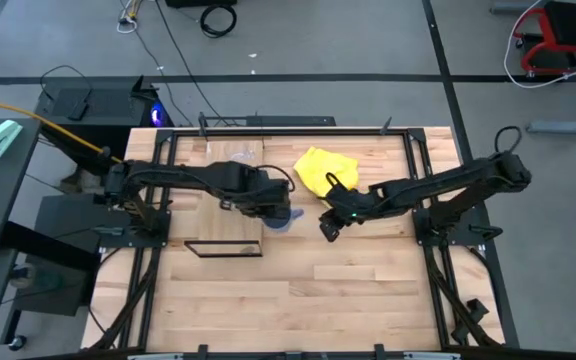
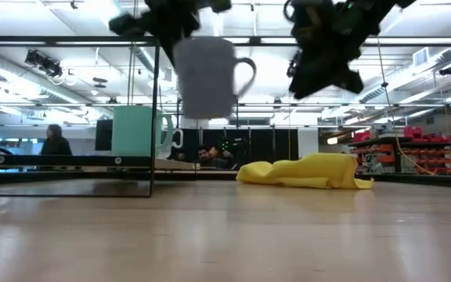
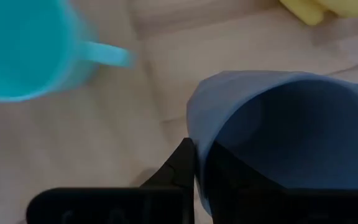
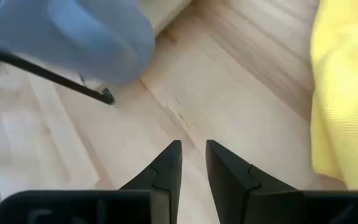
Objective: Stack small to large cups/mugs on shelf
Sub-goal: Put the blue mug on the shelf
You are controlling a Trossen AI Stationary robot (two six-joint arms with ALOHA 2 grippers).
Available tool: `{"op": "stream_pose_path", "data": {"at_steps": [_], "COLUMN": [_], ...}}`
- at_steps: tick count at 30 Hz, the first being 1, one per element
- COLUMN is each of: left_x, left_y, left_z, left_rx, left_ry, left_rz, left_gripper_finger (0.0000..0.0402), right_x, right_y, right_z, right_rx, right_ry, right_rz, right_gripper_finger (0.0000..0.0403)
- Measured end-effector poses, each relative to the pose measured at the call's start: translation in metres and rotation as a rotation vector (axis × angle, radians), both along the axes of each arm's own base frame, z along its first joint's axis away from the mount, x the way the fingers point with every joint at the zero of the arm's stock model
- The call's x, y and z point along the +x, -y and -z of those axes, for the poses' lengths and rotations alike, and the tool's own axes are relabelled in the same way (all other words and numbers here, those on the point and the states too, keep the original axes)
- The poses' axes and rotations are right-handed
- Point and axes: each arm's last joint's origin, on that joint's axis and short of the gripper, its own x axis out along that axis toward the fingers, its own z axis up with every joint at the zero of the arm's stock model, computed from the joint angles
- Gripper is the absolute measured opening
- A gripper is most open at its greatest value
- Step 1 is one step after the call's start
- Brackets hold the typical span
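My left gripper (image 1: 268, 205) is shut on the dark blue-grey mug (image 2: 206, 74), which hangs in the air near the shelf's right end, its handle (image 2: 245, 74) toward the yellow cloth. The mug also shows in the left wrist view (image 3: 291, 137) and the right wrist view (image 4: 73, 37). The cyan mug (image 2: 139, 129) stands upright on the light-wood shelf (image 1: 218, 225), inside its black frame (image 2: 153, 117). My right gripper (image 4: 193, 162) hovers empty to the right of the blue mug, with only a narrow gap between its fingers. A small clear thing (image 1: 243, 153), perhaps the glass cup, sits on the far end of the shelf. My left gripper holds the blue-grey mug by its wall at the rim (image 3: 194, 134), on the side away from the handle. One finger (image 3: 179, 168) is outside and the other inside. The fingers come from above. The mug hangs upright below them, lifted clear of the table and shelf.
The yellow cloth (image 1: 323, 168) lies crumpled on the table behind my right gripper. Bare tabletop (image 1: 348, 290) stretches toward the near edge. A person (image 2: 53, 141) sits in the room beyond the table.
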Motion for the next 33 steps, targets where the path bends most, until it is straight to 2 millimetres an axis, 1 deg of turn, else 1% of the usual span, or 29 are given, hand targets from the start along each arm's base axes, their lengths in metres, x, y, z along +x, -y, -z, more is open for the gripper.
{"op": "stream_pose_path", "data": {"at_steps": [5,8,11,14,22,24,28,31,33], "left_x": [-0.015,-0.022,-0.027,-0.030,-0.040,-0.044,-0.058,-0.073,-0.079], "left_y": [0.000,0.003,0.008,0.011,0.008,0.007,0.005,0.003,0.004], "left_z": [-0.028,-0.037,-0.038,-0.040,-0.048,-0.045,-0.029,-0.028,-0.028], "left_rx": [0.025,0.027,0.026,0.009,0.017,0.017,0.004,-0.005,-0.009], "left_ry": [-0.076,-0.114,-0.159,-0.145,-0.123,-0.132,-0.201,-0.201,-0.183], "left_rz": [-0.013,-0.008,0.008,0.021,0.016,0.004,-0.049,-0.101,-0.102], "left_gripper_finger": [0.0024,0.0024,0.0024,0.0024,0.0024,0.0024,0.0024,0.0024,0.0024], "right_x": [-0.015,-0.020,-0.021,-0.021,-0.020,-0.021,-0.022,-0.023,-0.023], "right_y": [-0.003,-0.004,-0.004,-0.004,-0.006,-0.008,-0.012,-0.014,-0.015], "right_z": [-0.014,-0.018,-0.019,-0.018,-0.016,-0.017,-0.018,-0.018,-0.018], "right_rx": [-0.020,-0.033,-0.034,-0.039,-0.038,-0.037,-0.032,-0.031,-0.031], "right_ry": [0.013,0.015,0.016,0.012,0.002,0.006,0.011,0.012,0.012], "right_rz": [-0.006,-0.001,-0.001,-0.005,-0.018,-0.024,-0.036,-0.046,-0.046], "right_gripper_finger": [0.0070,0.0063,0.0059,0.0057,0.0056,0.0056,0.0056,0.0056,0.0056]}}
